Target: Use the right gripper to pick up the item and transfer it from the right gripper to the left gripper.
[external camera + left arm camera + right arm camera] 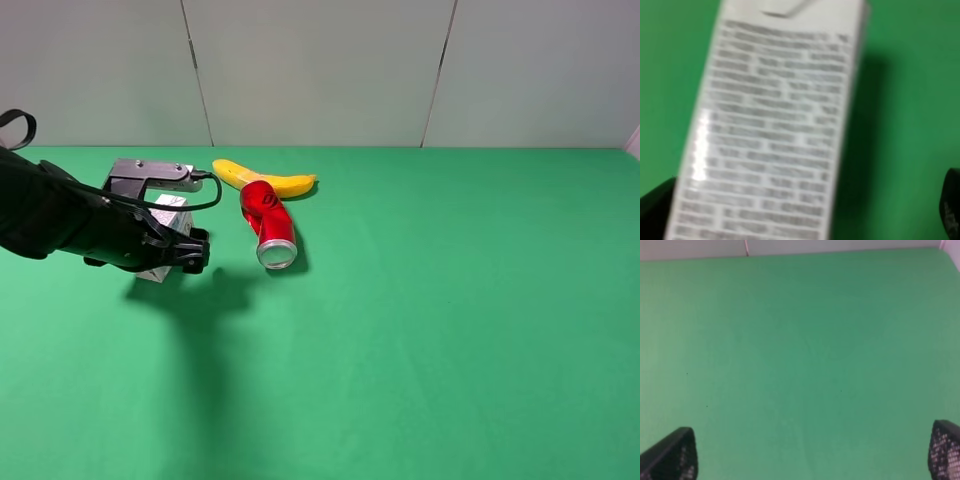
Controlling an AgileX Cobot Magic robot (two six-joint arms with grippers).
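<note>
The item, a white drink carton point(172, 212), is at the left of the green table, mostly hidden behind my left gripper point(192, 250). In the left wrist view the carton point(775, 130) fills the picture, blurred, printed side showing, tilted between the jaws. The left gripper point(802, 212) has its fingertips point(655, 210) spread wide. One is at the carton's edge, the other stands well apart from it. The carton rests on the table. My right gripper point(807, 455) is open and empty over bare green table, and is out of the exterior high view.
A dented red can point(268, 223) lies on its side just right of the left gripper. A yellow banana point(265, 179) lies behind it. The green table point(450, 320) ends at a pale wall at the back.
</note>
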